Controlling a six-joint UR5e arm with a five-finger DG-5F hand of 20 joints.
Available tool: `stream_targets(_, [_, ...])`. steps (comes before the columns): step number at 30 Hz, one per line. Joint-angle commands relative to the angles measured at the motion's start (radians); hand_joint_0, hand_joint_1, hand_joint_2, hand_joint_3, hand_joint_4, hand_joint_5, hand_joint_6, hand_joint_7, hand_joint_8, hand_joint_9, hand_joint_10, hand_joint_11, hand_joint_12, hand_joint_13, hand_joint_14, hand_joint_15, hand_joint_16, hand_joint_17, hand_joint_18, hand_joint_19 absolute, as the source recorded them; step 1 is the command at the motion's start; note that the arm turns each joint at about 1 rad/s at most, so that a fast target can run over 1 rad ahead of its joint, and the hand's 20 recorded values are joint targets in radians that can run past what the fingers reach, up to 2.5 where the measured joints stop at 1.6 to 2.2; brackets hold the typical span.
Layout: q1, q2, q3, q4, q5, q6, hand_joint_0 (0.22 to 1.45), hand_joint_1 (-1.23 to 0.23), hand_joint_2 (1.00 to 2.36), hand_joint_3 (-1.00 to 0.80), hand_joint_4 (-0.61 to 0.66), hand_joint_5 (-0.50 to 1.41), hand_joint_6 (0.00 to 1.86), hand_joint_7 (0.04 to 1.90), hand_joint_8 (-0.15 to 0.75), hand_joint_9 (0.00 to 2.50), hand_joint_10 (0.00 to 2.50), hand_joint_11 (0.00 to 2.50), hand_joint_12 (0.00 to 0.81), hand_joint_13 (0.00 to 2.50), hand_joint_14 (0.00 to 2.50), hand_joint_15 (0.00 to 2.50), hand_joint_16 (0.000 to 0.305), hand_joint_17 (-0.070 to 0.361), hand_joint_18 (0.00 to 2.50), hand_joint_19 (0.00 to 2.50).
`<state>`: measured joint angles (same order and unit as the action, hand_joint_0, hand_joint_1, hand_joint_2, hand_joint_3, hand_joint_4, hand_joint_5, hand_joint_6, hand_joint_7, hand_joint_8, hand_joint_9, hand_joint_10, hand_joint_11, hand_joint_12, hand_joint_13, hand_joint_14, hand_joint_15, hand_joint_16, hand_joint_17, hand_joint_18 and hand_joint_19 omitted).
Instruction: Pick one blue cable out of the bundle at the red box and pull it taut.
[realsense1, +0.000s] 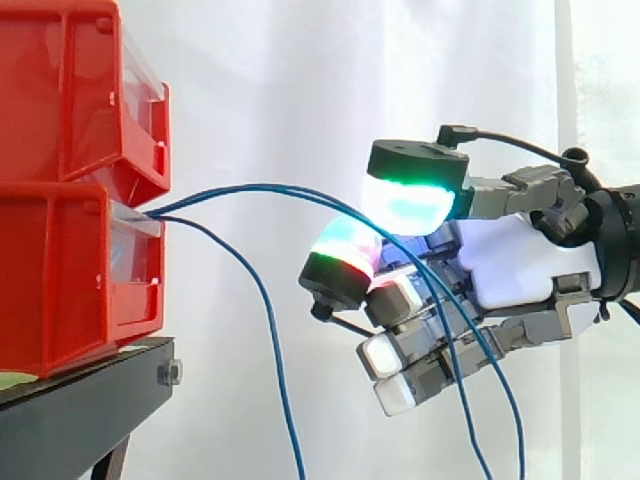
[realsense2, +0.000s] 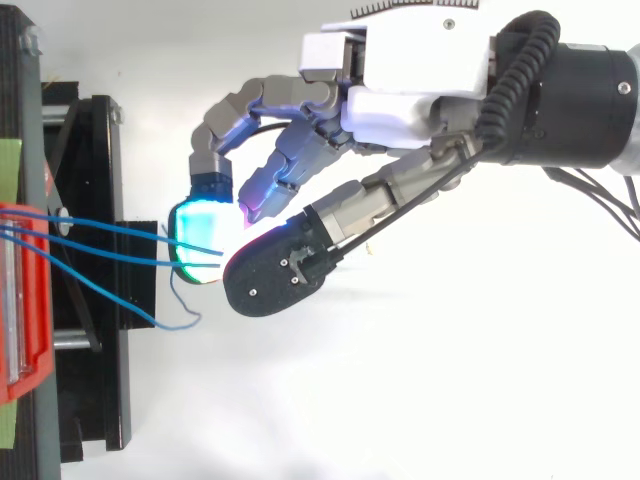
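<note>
Blue cables (realsense1: 250, 186) exit lower red bin (realsense1: 60, 290); hand (realsense1: 520, 260) pinches two between glowing pads (realsense1: 410, 205); third dangles.

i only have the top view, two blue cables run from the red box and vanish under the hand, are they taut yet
Observer: No. In the side view those two blue cables rise in a loose arc from the red bins to the hand, not in a straight line.
Operator: where do they go past the hand
Observer: They hang down across the hand and run off the bottom of the side view.
Operator: and the third one curling near the stand
Observer: The third cable comes out between the two stacked bins like the others, then drops steeply, well apart from the hand.
</note>
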<state>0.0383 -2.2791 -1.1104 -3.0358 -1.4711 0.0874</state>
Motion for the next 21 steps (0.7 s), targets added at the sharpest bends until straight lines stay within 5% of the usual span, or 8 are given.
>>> stream_targets(1, [0.000, 0.001, 0.000, 0.000, 0.000, 0.000, 0.62, -0.79, 1.02, -0.21, 0.12, -0.19, 0.88, 1.04, 0.346, 0.94, 0.02, 1.02, 0.348, 0.81, 0.02, 0.51, 0.051, 0.115, 0.62, 0.42])
stream_targets(16, [0.000, 0.001, 0.000, 0.000, 0.000, 0.000, 0.70, -0.90, 1.02, -0.22, 0.15, -0.21, 0.89, 0.96, 0.338, 0.88, 0.02, 1.00, 0.344, 0.79, 0.02, 0.51, 0.051, 0.115, 0.62, 0.36])
stream_targets(21, [0.000, 0.000, 0.000, 0.000, 0.000, 0.000, 0.62, -0.92, 1.00, -0.47, 0.17, -0.21, 0.88, 0.94, 0.335, 0.87, 0.02, 0.99, 0.342, 0.79, 0.02, 0.52, 0.052, 0.116, 0.61, 0.39])
